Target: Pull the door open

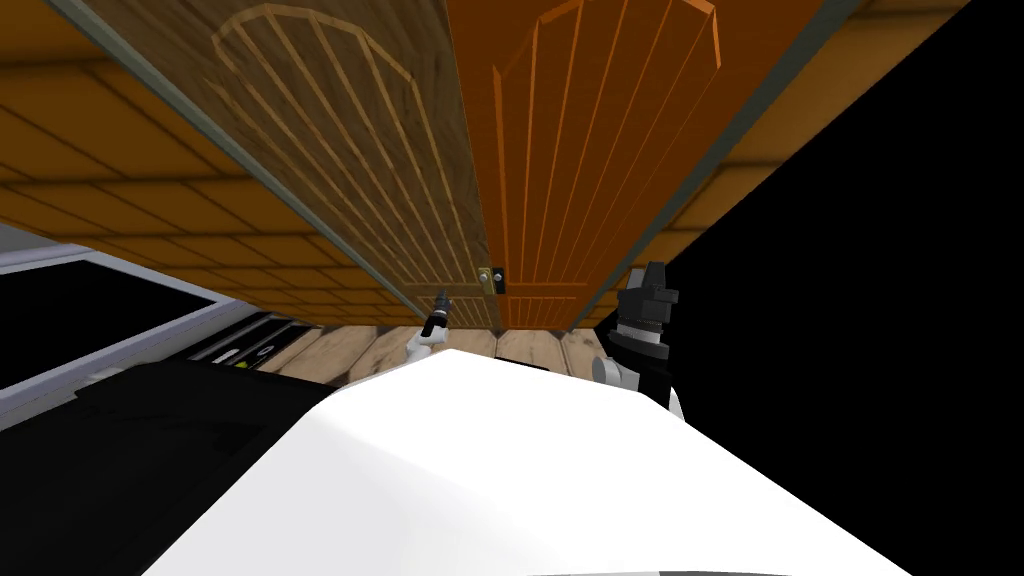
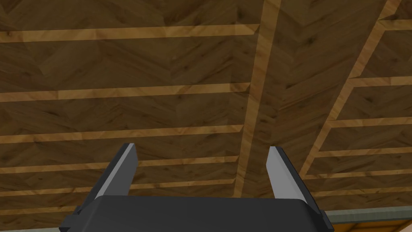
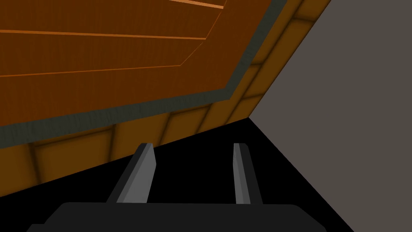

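Currently left hand (image 2: pixel 202 148) gapes wide, empty, facing brown panelled wooden door (image 2: pixel 161 60), not small grey knob (image 1: pixel 488 281). Risk: it shuts on air, i.e. no pull.

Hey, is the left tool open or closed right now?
Open. The left tool faces the brown panelled wooden door, its two light grey fingers standing apart with nothing between them.

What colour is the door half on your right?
The right door half is orange with thin lighter lines; the head view shows it best.
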Available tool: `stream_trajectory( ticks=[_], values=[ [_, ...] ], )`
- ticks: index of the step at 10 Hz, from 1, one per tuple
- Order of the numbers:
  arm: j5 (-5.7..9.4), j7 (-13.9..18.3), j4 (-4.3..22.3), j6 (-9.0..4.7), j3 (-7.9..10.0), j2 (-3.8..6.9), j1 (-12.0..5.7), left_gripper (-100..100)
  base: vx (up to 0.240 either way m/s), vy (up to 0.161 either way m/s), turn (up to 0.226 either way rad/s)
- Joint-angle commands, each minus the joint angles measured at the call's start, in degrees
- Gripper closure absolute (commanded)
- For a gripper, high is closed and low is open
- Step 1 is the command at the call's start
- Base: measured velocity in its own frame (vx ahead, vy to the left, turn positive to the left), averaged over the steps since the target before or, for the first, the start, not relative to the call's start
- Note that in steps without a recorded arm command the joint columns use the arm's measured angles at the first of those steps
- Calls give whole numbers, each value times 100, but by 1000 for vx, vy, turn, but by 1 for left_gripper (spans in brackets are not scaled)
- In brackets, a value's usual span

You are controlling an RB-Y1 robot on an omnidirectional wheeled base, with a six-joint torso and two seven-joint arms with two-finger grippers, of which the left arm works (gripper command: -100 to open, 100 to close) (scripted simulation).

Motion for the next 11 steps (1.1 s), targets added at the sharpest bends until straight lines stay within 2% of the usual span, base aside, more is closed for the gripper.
stream_trajectory(
  ticks=[1,4,6,7,8,11],
  values=[
    [-7,-2,29,-32,-32,-21,-72,-100,183,3,-84],
    [-37,-12,-25,-53,-185,-134,-238,-100,185,-34,-136],
    [-61,-14,-77,-67,-317,-225,-365,-100,202,-129,-153],
    [-54,-18,-105,-37,-269,-204,-304,-100,105,-52,-24],
    [-54,-18,-105,-37,-269,-204,-304,100,-16,4,25],
    [-54,-18,-105,-37,-269,-204,-304,100,-29,13,-15]
  ],
)
